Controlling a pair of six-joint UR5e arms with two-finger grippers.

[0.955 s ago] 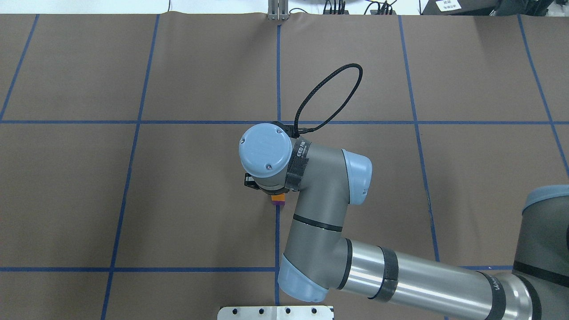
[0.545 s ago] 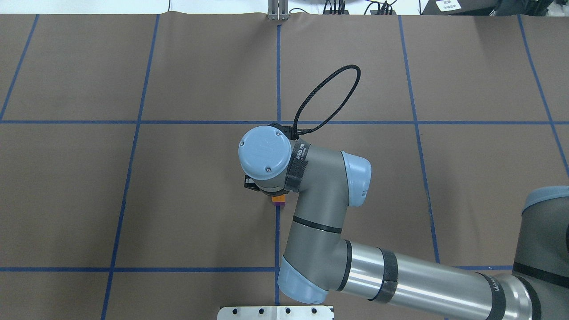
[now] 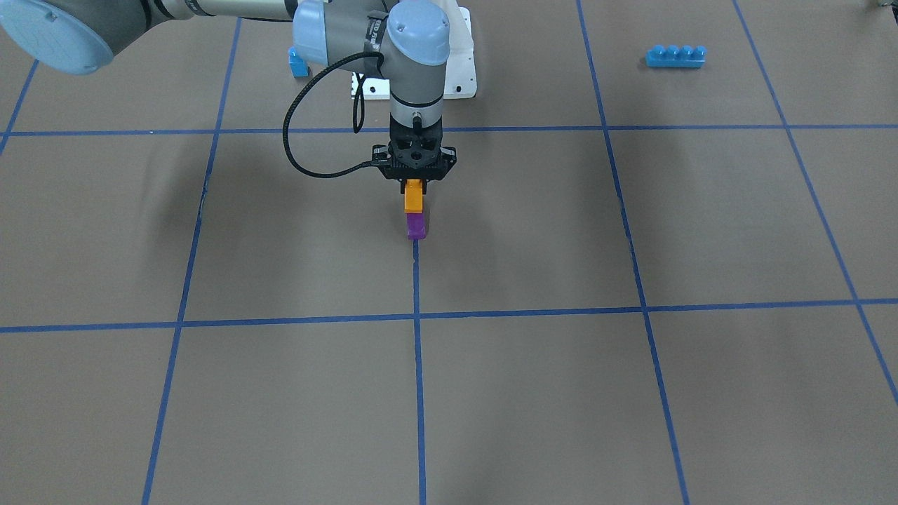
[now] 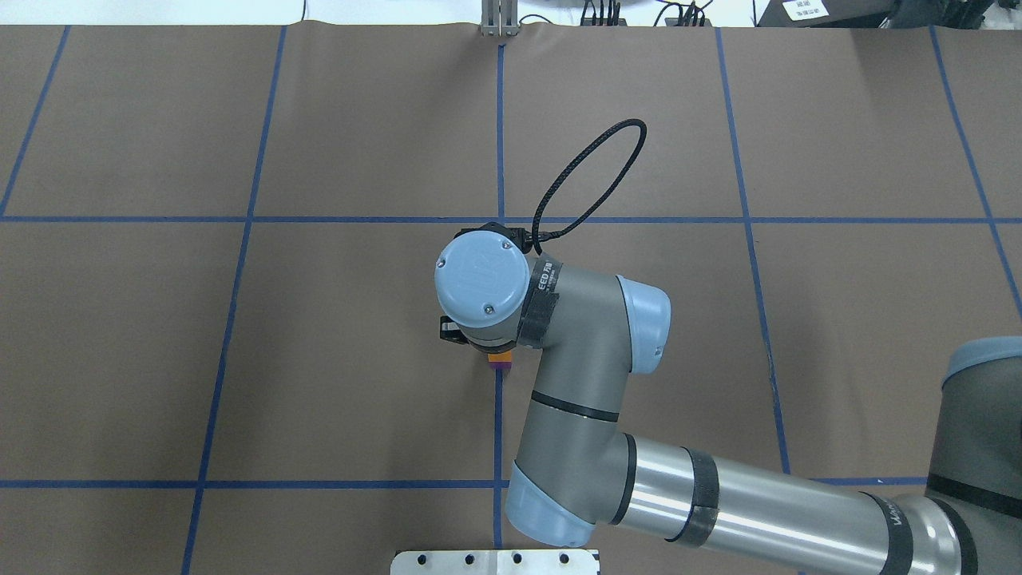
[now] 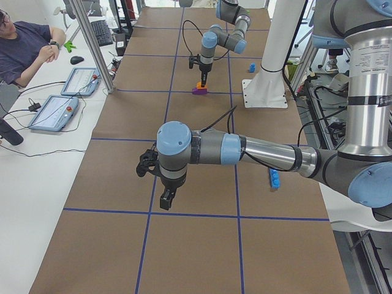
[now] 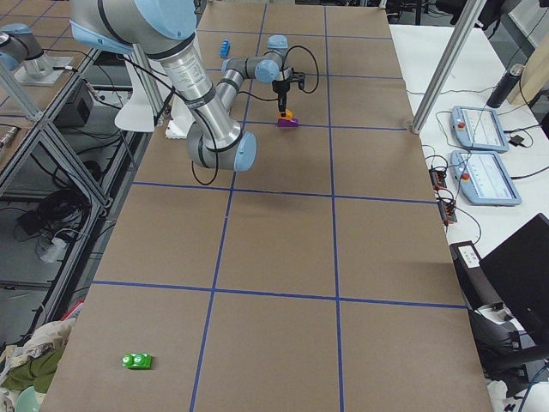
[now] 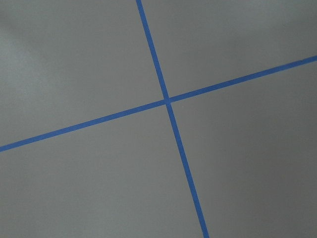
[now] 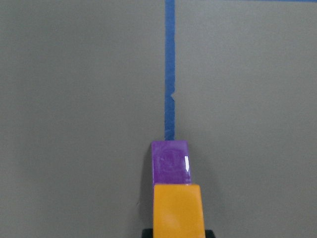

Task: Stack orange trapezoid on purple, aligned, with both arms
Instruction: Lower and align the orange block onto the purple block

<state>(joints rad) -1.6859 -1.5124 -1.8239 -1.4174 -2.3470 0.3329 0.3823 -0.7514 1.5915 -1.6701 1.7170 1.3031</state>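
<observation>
Our right gripper [image 3: 414, 182] clamps the orange trapezoid [image 3: 414, 201] over the purple block [image 3: 416, 226]; we should lower it straight, edges flush.

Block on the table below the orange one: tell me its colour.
The block is glossy purple; the right wrist-mounted view shows it best.
</observation>
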